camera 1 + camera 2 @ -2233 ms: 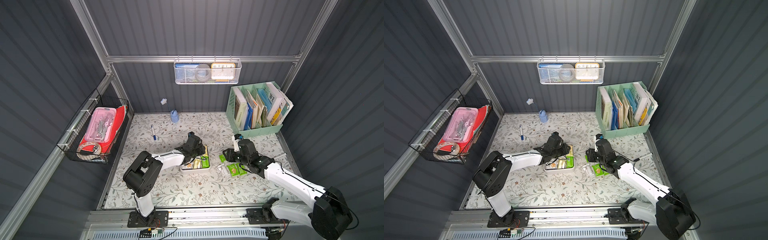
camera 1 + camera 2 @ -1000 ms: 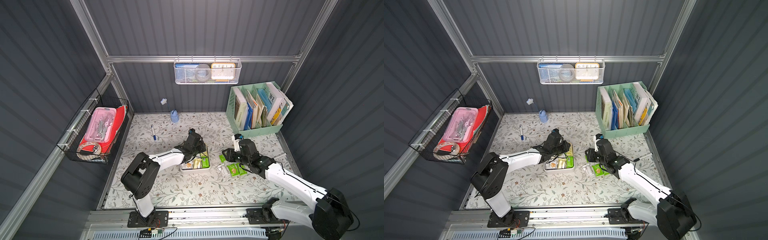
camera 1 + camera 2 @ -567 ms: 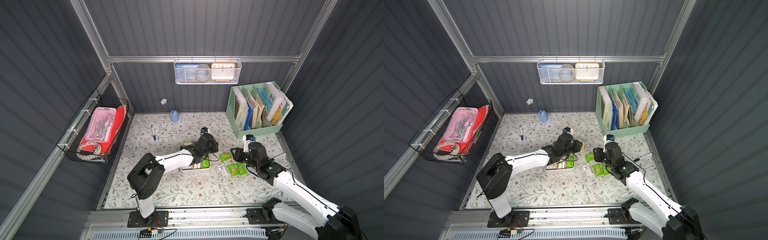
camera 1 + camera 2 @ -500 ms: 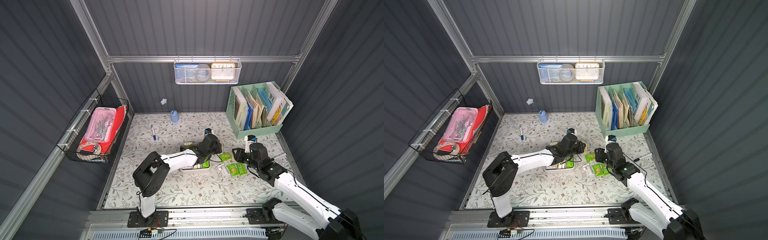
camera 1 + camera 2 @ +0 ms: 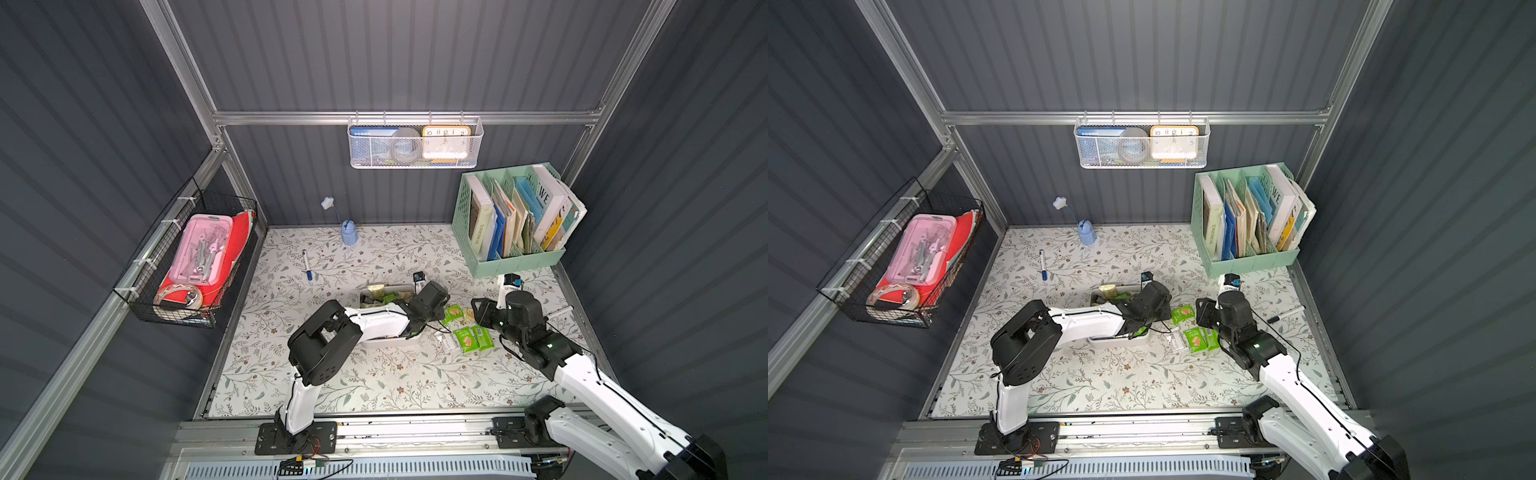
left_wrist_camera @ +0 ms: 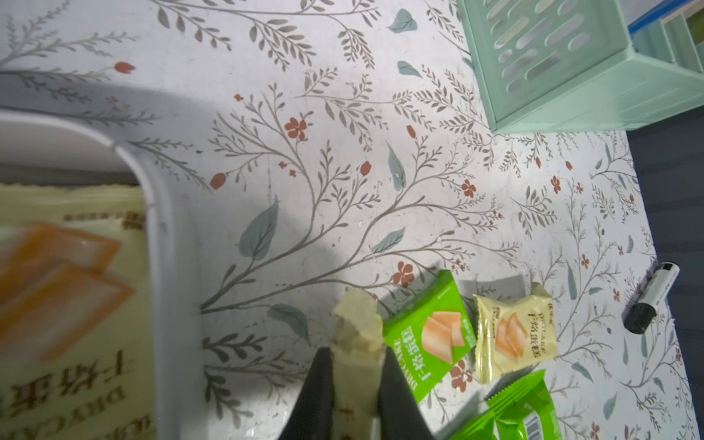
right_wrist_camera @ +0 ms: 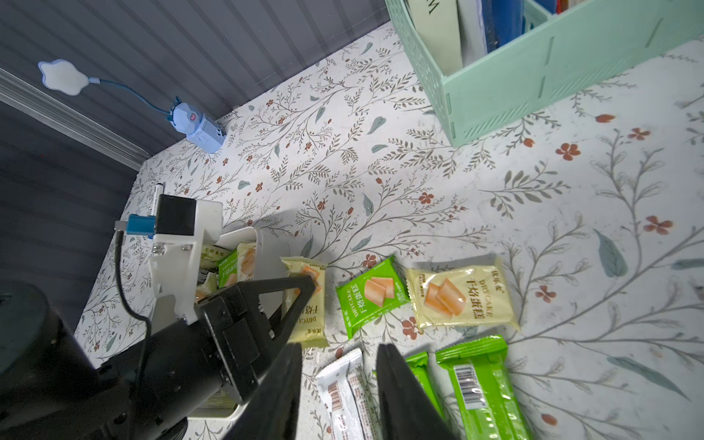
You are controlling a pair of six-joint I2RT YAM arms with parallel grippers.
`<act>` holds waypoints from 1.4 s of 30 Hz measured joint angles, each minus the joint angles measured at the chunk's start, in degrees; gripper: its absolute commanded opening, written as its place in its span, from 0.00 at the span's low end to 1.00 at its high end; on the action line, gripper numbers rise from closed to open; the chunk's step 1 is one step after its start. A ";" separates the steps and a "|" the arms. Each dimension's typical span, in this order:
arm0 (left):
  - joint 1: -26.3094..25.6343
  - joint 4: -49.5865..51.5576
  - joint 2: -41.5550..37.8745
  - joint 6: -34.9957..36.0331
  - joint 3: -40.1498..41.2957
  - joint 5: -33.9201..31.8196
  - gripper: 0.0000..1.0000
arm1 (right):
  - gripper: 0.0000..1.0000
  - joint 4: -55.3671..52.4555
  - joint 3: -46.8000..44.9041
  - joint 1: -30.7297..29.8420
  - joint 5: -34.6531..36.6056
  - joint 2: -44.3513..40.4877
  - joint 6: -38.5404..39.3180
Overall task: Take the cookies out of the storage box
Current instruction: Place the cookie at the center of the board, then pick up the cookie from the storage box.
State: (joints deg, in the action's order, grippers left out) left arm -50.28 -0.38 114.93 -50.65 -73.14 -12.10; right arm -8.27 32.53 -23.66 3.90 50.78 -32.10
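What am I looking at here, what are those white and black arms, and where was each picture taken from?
These are two robot arms bolted at the front of a flowered table. Two pictures look down from overhead on the whole scene. The other two come from a small camera on each arm's wrist, looking along its tool. The left tool pinches a pale yellow cookie packet just outside the white storage box, which holds more packets. The right tool is open and empty over loose packets lying on the table, such as a green packet. A mint-green file holder stands at the back.
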 measured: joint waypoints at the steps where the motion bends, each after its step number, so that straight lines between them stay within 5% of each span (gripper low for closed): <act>1: 0.00 0.31 0.00 -0.13 0.00 -0.15 0.21 | 0.38 0.04 -0.04 0.00 -0.04 0.37 -0.15; 8: -0.15 1.53 0.00 -0.94 0.00 -1.42 0.49 | 0.37 0.81 -0.04 0.13 -0.70 1.68 -0.46; 16: -0.13 2.01 -2.89 -0.79 2.82 -4.98 0.51 | 0.37 1.09 0.00 0.22 -1.97 2.45 -0.35; 27: 0.31 -6.69 -22.49 -0.68 12.20 -7.08 0.50 | 0.37 0.94 9.44 -2.64 -11.61 13.29 1.55; 42: 19.45 -9.11 -40.48 -3.69 32.20 -4.07 0.50 | 0.50 1.68 28.11 -15.74 -15.23 38.45 12.66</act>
State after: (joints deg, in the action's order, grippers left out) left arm -30.83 -9.50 74.46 -54.35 -40.95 -16.16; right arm -6.59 60.64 -39.40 -11.33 89.23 -19.44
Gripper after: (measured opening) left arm 0.503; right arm 0.486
